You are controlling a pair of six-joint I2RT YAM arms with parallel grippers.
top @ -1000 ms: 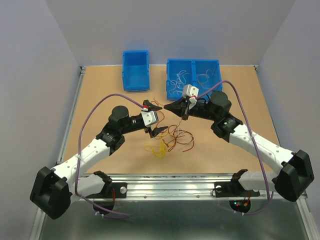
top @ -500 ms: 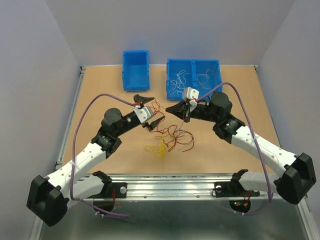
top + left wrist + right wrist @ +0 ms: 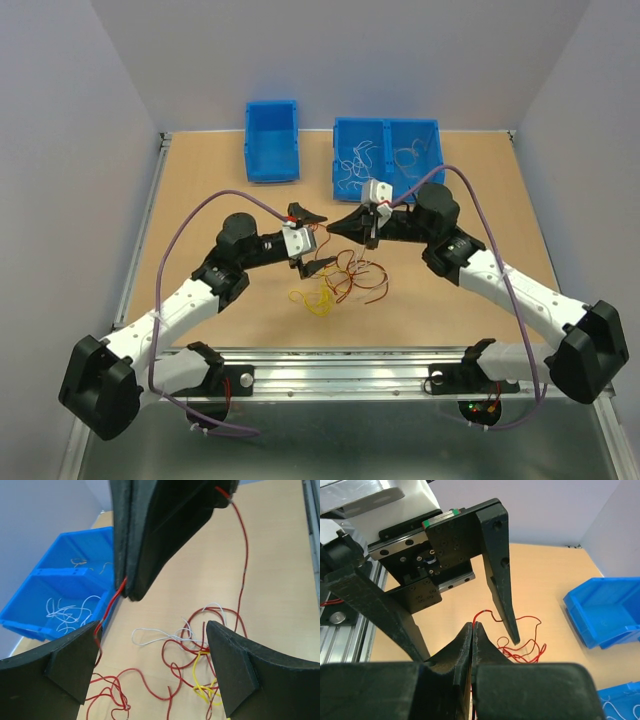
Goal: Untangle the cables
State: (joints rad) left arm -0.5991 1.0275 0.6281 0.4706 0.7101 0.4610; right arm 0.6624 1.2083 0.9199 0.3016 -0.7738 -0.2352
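**Cables on the table, with both grippers.** The cables [image 3: 342,282], thin curly wires in red, yellow and white, lie as a loose clump on the table [image 3: 200,190], just nearer the arm bases than the two grippers. The left gripper [image 3: 313,240] has its fingers spread wide and grips nothing. The right gripper [image 3: 336,226] has its fingers pressed together, pinching one red strand [image 3: 112,600] that trails downward from their tips.

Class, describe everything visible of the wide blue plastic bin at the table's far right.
The wide blue plastic bin is rectangular, open-topped, split by a central wall into two compartments. It stands upright on the brown tabletop near the far edge, apart from a smaller blue bin on its left. Loose thin white wires lie in both compartments.
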